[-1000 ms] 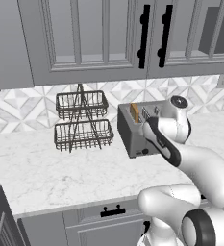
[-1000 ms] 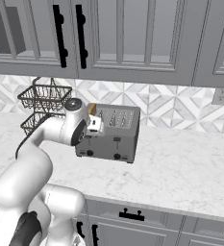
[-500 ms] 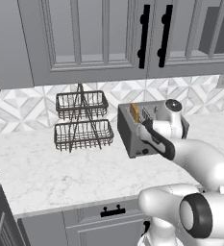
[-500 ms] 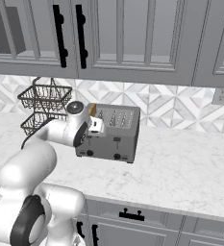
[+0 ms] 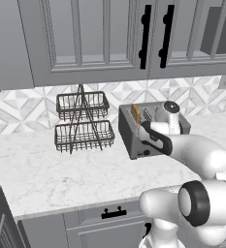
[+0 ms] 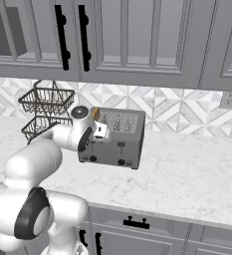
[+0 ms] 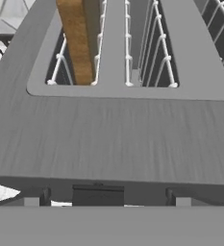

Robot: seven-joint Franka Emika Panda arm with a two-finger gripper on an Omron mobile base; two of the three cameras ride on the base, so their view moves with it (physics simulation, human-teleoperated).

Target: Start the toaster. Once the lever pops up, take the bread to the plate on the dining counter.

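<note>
I see the toaster (image 5: pixel 151 131) on the bench, back near the wall, w/ the wire rack (image 5: pixel 82 122) close by on its left. Bench (image 6: pixel 187 174) is white marble; grey cabinets above w/ dark handles.

Bread (image 5: pixel 136 114): upright in the toaster's leftmost slot, top edge sticking up above the toaster top. In the hand view the bread (image 7: pixel 77 41) sits in the upper-left slot; the slot beside it shows only white wire guides.

Gripper (image 6: pixel 100 130): at the toaster's front-left corner, at the height of the toaster's top edge, by the bread end. Arm reaches in from the base and bends over toward the front face. In the left base view the hand (image 5: pixel 155 138) covers part of the front face.

Jaws: I can't tell from the base views whether they are apart or together; the hand hides the fingers. In the hand view both fingertips (image 7: pixel 31 202) show at the bottom edge, set wide apart, w/ a dark lever (image 7: pixel 98 194) between them, just below the toaster's top front edge. No contact w/ the lever confirmed. Bread not held.

Front face in the right base view: dark knobs (image 6: pixel 121 162) along the lower edge.
</note>
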